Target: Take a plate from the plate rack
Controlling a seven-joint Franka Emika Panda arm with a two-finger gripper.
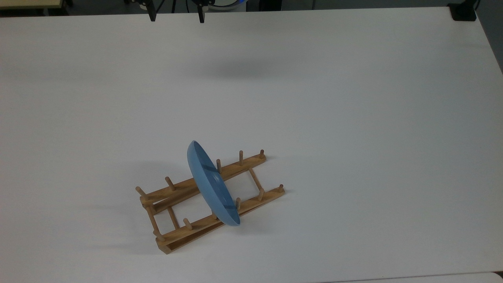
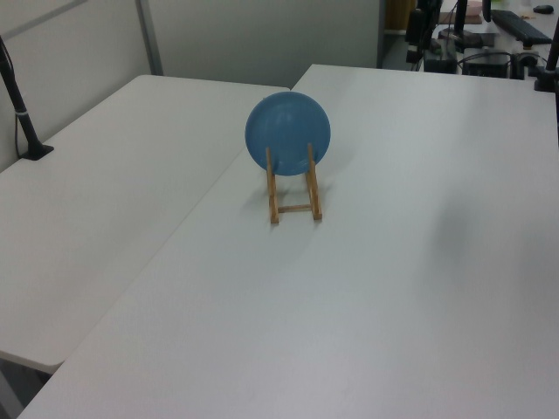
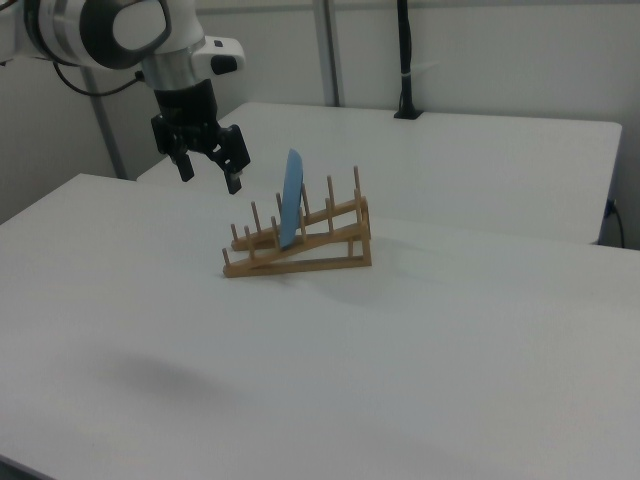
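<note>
The white desk carries a light-brown wooden plate rack, which in the top view sits toward the near edge, somewhat to the top view's left of the middle, lying at a slant to that edge. The rack has two long parallel rails joined by thin crossbars, each rail bearing a row of short upright pegs. A round light-blue plate stands on its edge in the rack, about midway along it, slotted between pegs and spanning both rails; it leans slightly rather than standing fully upright. In the left view the plate shows its full round face above the rack, near the seam where the desk meets a second white one. In the right view the plate is seen nearly edge-on, rising well above the pegs of the rack. Nearer the camera in the right view, the black pincer hangs from the white arm above the desk, to the right view's left of the plate and apart from it, its two fingers spread and holding nothing. A black post stands on the far desk beyond.
</note>
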